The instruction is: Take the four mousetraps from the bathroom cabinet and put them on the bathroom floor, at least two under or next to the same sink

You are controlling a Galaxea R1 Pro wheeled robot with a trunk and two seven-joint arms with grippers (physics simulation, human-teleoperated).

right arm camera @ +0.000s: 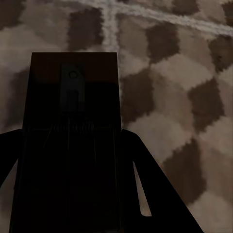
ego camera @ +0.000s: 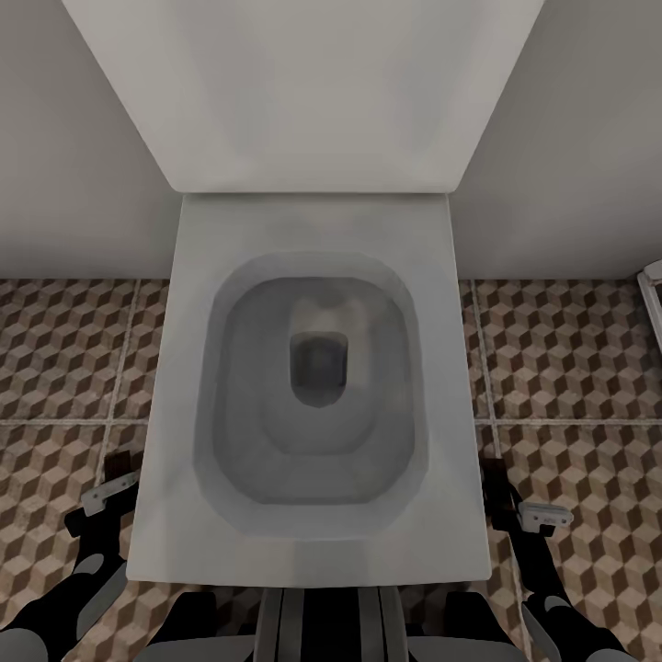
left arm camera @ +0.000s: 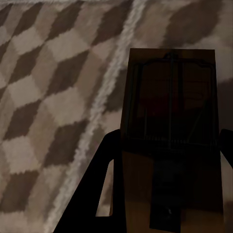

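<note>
Directly below the head camera sits a white toilet [ego camera: 308, 395], its open bowl and raised lid filling the middle of the scene, with the pale wall behind it and the bathroom floor [ego camera: 570, 368] of brown, beige and white cube tiles on either side. Both arms hang low beside the bowl, the left end effector [ego camera: 108, 492] at one flank and the right end effector [ego camera: 538, 515] at the other. In the left wrist view the left end effector [left arm camera: 165, 160] is clenched on a mousetrap [left arm camera: 170, 121], a tan board with dark wire parts held above the tiles and not yet on them. In the right wrist view the right end effector [right arm camera: 68, 145] likewise grips a second mousetrap [right arm camera: 73, 136], dark in shadow, also clear of the floor. Judged from this, the task is partway: two traps have been taken and are being carried, neither is set down, and no sink is yet close by, apart from a white edge [ego camera: 653, 294] at the far right that cannot be identified. The other two traps and the cabinet remain to be dealt with.
</note>
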